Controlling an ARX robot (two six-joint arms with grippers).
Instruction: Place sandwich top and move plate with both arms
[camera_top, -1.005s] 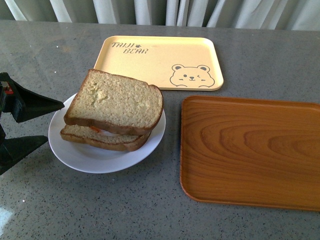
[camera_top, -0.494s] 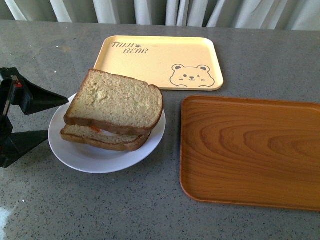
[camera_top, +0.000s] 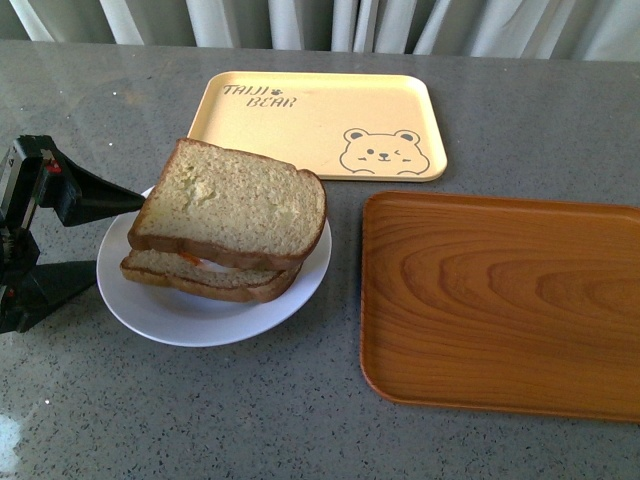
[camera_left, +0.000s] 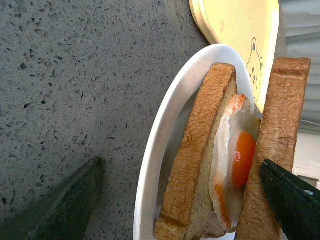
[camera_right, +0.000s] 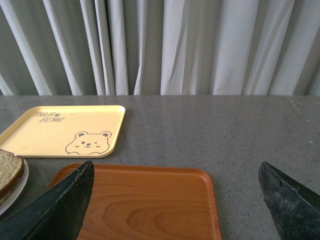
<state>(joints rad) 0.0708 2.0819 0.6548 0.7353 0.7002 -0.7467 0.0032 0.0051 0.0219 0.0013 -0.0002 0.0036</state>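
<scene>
- The grey speckled table fills the nearest ground.
- The left gripper sits at the plate's 9 o'clock with its fingers spread wide and closed on nothing.
- In the left wrist view, one finger lies low by the table, outside the plate rim. The other overlaps the crust edge of the upper slice, and I cannot tell whether it touches the bread.
- The plate rests flat on the table, left of centre, apart from both trays.
- On the plate lies the lower slice bearing a fried egg.
- The sandwich top rests on that egg slice, turned a little askew, so its far corner overhangs toward 1 o'clock. From the left wrist view, a gap shows between it and the egg on the gripper's side.
- The wooden tray lies at the plate's 3 o'clock, just beside it without touching.
- The right gripper shows only in its own wrist view. Its fingers are wide apart with nothing between them, framing the wooden tray below.
- The pale yellow bear tray lies at the plate's 1 o'clock, farther back. Its near edge is close behind the sandwich top.
- At 12 o'clock, beyond the table's far edge, hangs a pale curtain.
</scene>
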